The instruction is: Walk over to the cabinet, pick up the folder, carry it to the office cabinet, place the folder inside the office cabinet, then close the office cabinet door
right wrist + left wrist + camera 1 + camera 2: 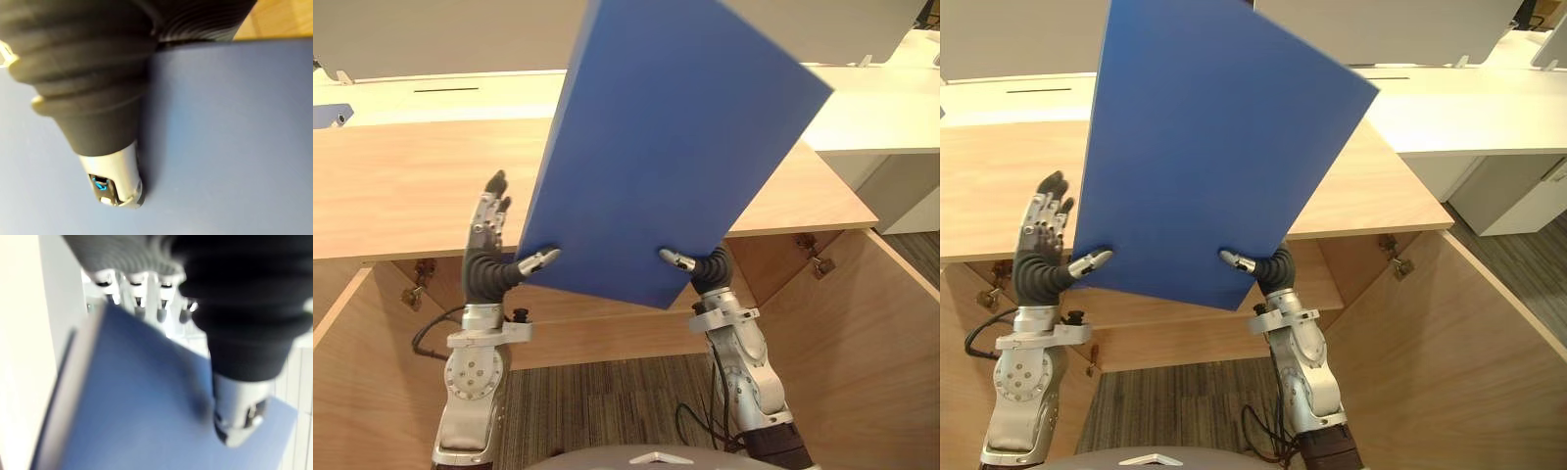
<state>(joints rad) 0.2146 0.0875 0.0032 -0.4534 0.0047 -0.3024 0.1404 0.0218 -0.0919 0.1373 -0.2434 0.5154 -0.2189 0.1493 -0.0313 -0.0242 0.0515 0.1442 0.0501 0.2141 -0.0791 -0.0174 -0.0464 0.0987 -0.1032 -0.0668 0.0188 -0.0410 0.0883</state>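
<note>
**Folder held up in the right hand over the open cabinet**

Blue folder (675, 137): we see it raised off every surface, held in front of the head camera. It is tilted, with its upper end leaning to the robot's right. Its lower edge hangs just in front of the cabinet top (411, 186), near face toward us.

Left hand (487, 262): at the folder's lower left corner. Thumb (540, 260) lies flat on the near face. The fingers (491, 211) stand straight up beside and behind the left edge. In the left wrist view we see the row of fingers (139, 293) behind the blue sheet and the thumb in front, but the hand is open, so the corner is not pinched between them.

Right hand (710, 266): at the lower right corner. Thumb (677, 258) is pressed on the near face, and the right wrist view shows the same contact. The rest of the hand sits behind the folder, so we read this as a pinch on that edge.

Cabinet: light wood. Both doors are swung open toward the robot, the right-hand door (862, 333) and the left-hand door (337, 382). Metal hinges (813, 255) show under the top.

Surroundings: a white desk (871, 108) stands behind the cabinet. Striped grey carpet (597, 401) lies below, between the arms.
</note>
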